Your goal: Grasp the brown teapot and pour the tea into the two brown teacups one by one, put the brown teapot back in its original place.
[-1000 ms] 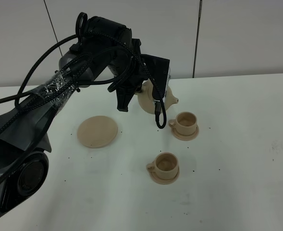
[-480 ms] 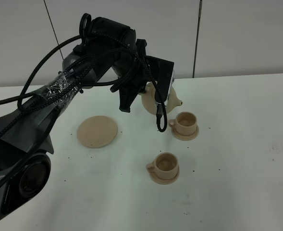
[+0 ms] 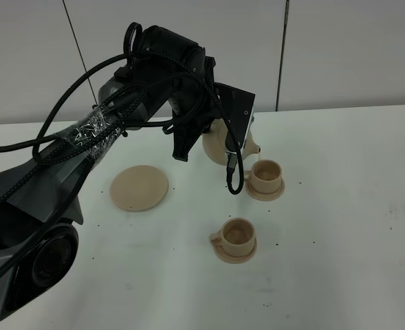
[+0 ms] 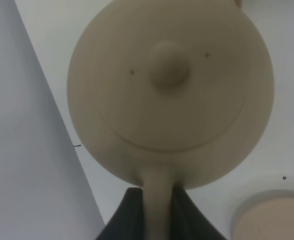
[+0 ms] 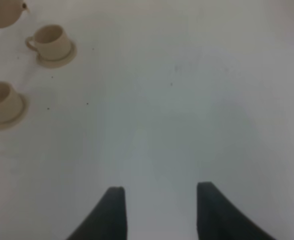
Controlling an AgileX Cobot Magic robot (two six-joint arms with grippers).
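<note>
Brown teapot [image 4: 169, 90] has its handle pinched between the left fingers [image 4: 128, 218].

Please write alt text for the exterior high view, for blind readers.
The left gripper holds a squat beige ceramic teapot tilted, spout over the farther small beige teacup. A second matching cup and a wide bare saucer stand on the white table.
</note>
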